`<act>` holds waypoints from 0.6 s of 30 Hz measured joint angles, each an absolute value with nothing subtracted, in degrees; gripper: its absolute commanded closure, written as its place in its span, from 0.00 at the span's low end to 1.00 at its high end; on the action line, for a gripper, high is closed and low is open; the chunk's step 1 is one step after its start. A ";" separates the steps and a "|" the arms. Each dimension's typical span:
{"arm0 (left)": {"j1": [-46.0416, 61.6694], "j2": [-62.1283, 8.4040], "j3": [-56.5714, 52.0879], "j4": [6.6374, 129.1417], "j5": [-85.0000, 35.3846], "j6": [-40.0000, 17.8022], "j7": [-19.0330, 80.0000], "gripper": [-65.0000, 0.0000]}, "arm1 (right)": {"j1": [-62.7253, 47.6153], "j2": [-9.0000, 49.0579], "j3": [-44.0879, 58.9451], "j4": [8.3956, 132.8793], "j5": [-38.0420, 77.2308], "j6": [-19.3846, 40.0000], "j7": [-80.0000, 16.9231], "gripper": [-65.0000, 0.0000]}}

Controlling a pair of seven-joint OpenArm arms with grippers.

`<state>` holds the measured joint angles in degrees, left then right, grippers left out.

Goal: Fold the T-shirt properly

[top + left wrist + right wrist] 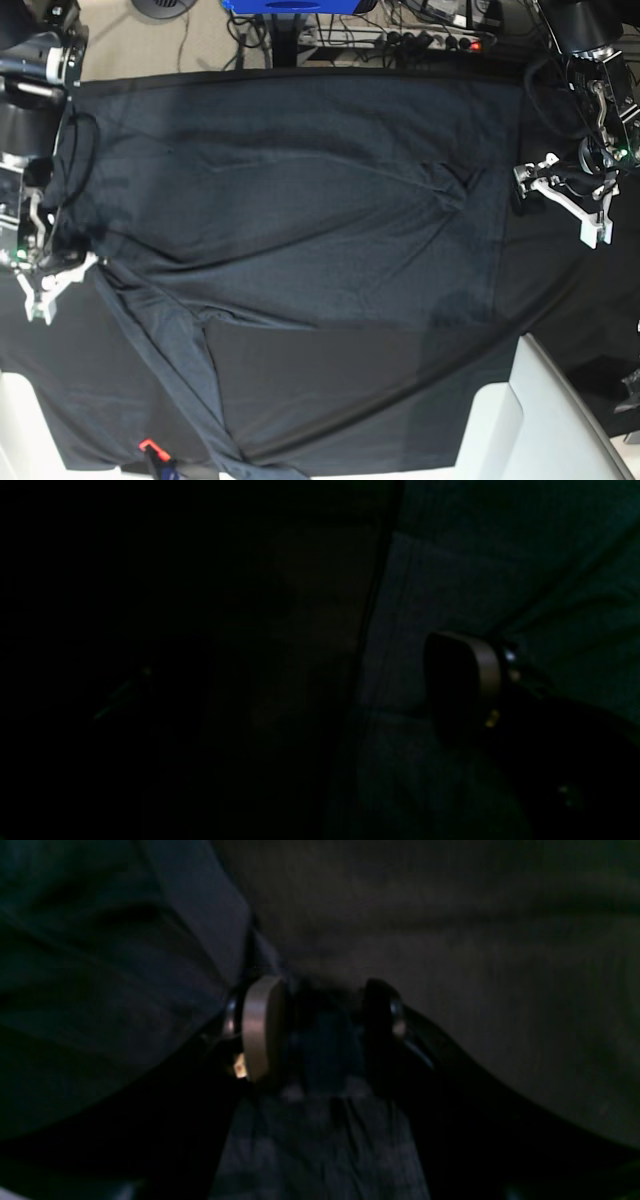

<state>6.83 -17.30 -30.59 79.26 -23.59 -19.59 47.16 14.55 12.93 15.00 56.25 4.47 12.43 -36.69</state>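
Observation:
The dark charcoal T-shirt (290, 210) lies spread across the black tablecloth (350, 400), with a narrow strip of it trailing toward the front edge (170, 380). My right gripper (60, 282) is at the shirt's left edge. In the right wrist view the gripper (322, 1020) has a bunch of the shirt's cloth (320, 1135) between its pads. My left gripper (560, 205) is open at the shirt's right edge. In the very dark left wrist view one fingertip (470, 680) rests over the shirt's hem (395, 630); the other finger barely shows.
White blocks stand at the front left (20, 430) and front right (540, 420) corners. A small red object (147, 445) lies near the front edge. Cables and a power strip (430, 40) lie on the floor behind the table.

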 measured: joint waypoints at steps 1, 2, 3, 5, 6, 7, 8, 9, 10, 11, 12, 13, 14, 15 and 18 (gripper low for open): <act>6.85 -17.32 -30.59 79.26 -23.57 -19.62 47.16 0.02 | 14.37 12.84 15.00 56.25 4.45 12.47 -36.67 0.61; 6.85 -17.32 -30.59 79.26 -23.55 -19.59 47.18 0.02 | 14.22 12.75 14.96 56.25 4.43 12.45 -36.69 0.61; 6.85 -17.32 -30.59 79.26 -23.55 -19.62 47.18 0.02 | 14.06 12.67 14.90 56.25 4.47 12.45 -36.67 0.61; 6.85 -17.30 -30.59 79.26 -23.59 -19.75 47.16 0.02 | 13.93 12.62 14.90 56.25 4.45 12.45 -36.69 0.60; 6.83 -17.32 -30.59 79.26 -23.59 -19.77 47.16 0.02 | 13.91 12.64 14.90 56.25 4.45 12.45 -36.67 0.60; 6.85 -17.30 -30.59 79.26 -23.57 -19.75 47.16 0.02 | 13.91 12.64 14.90 56.25 4.45 12.45 -36.67 0.60; 6.85 -17.30 -30.59 79.26 -23.57 -19.75 47.16 0.02 | 13.91 12.64 14.90 56.25 4.45 12.45 -36.67 0.58; 6.85 -17.30 -30.59 79.26 -23.57 -19.75 47.18 0.02 | 13.91 12.62 14.90 56.25 4.45 12.45 -36.67 0.54; 6.85 -17.30 -30.59 79.26 -23.57 -19.75 47.16 0.02 | 13.91 12.62 14.90 56.25 4.45 12.45 -36.67 0.48; 6.83 -17.30 -30.59 79.26 -23.59 -19.75 47.16 0.02 | 13.93 12.64 14.87 56.25 4.43 12.45 -36.67 0.43; 6.85 -17.30 -30.59 79.26 -23.57 -19.75 47.16 0.02 | 13.91 12.64 14.87 56.25 4.43 12.45 -36.67 0.39; 6.85 -17.30 -30.59 79.26 -23.57 -19.75 47.18 0.02 | 13.91 12.64 14.83 56.25 4.40 12.45 -36.67 0.37; 6.85 -17.30 -30.59 79.26 -23.57 -19.75 47.18 0.02 | 13.91 12.62 14.83 56.25 4.45 12.45 -36.67 0.39; 6.85 -17.30 -30.59 79.26 -23.57 -19.75 47.16 0.02 | 13.93 12.64 14.76 56.25 4.45 12.45 -36.67 0.41; 6.85 -17.30 -30.59 79.26 -23.57 -19.75 47.16 0.02 | 14.09 12.64 14.76 56.25 4.45 12.45 -36.67 0.43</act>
<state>6.85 -17.30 -30.59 79.26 -23.57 -19.75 47.16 14.09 12.64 14.76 56.25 4.45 12.45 -36.67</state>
